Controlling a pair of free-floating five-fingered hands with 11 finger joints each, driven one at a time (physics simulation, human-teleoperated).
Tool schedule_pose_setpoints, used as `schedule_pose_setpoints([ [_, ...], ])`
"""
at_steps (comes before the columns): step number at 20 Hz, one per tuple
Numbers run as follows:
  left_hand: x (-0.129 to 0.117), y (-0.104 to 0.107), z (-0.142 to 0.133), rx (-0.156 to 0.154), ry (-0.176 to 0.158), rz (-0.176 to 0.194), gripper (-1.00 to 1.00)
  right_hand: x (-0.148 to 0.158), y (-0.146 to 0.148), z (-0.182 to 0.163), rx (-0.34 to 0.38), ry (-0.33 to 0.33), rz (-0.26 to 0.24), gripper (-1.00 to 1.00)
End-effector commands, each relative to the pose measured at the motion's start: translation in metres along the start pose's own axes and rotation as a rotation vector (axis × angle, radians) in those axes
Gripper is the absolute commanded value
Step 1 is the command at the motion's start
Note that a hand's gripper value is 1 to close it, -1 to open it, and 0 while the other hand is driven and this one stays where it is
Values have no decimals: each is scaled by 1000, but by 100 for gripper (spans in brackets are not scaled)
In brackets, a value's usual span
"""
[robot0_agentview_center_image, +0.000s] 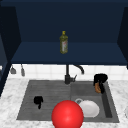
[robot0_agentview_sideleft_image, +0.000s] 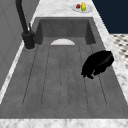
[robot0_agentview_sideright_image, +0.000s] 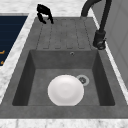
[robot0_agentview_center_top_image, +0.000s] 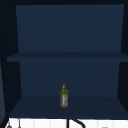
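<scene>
Both hands, left hand and right hand, are plain glossy black with human-like fingers.

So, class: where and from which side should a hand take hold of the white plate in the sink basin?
Probably by the rim of the white plate, from above: it lies flat on the floor of the basin, whose walls block a sideways approach.

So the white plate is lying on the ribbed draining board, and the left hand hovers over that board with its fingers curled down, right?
Not quite. The white plate lies in the sink basin, beside the drain, as the right side view shows. The rest holds: the left hand hovers over the ribbed draining board with its fingers curled down, holding nothing.
</scene>
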Motion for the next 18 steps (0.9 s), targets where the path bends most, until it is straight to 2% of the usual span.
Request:
schedule_pose_setpoints([
  [1, 0, 0, 0, 0, 0, 0, 0, -22, 12, -8, -7, -41, 25, 100],
  [8, 0, 0, 0, 0, 0, 0, 0, -71, 47, -26, -1, -21, 19, 100],
  [18, 0, 0, 0, 0, 0, 0, 0, -138, 87, -71, 3, -17, 24, 100],
])
